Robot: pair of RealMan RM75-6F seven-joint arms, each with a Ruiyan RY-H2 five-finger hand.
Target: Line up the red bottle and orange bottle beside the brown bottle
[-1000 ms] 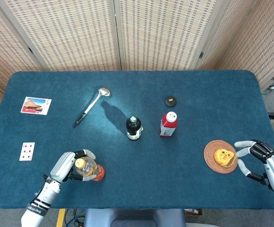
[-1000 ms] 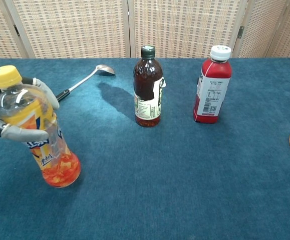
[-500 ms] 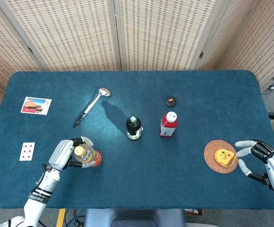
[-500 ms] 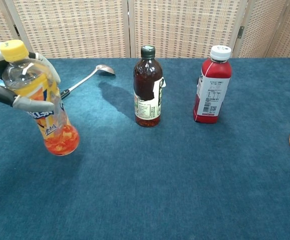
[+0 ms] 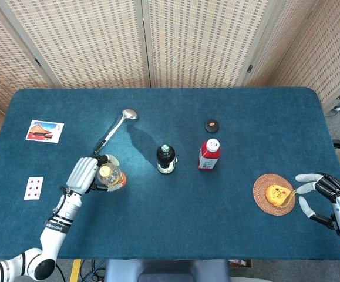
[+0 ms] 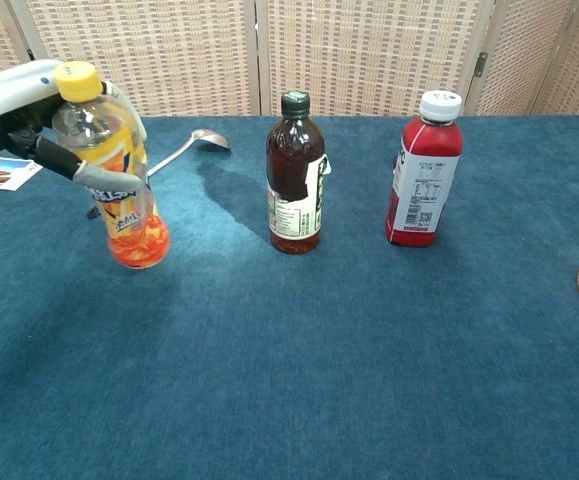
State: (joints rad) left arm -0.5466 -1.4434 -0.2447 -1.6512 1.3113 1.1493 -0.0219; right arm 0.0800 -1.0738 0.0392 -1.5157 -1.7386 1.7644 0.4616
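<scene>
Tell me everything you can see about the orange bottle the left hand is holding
The orange bottle is clear plastic with a yellow screw cap, an orange-and-blue label round its middle, and orange-red drink with pulpy bits in its lower part; the upper part looks empty. The left hand grips it around the upper body. It tilts slightly, its base low over the blue table cloth, though contact cannot be judged. It sits left of the brown bottle, near the spoon.

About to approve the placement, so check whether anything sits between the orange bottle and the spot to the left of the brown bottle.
Nothing visible blocks it. The left robot hand holds the orange bottle, and only bare table separates it from the brown bottle. The spoon lies further back, outside that path.
</scene>
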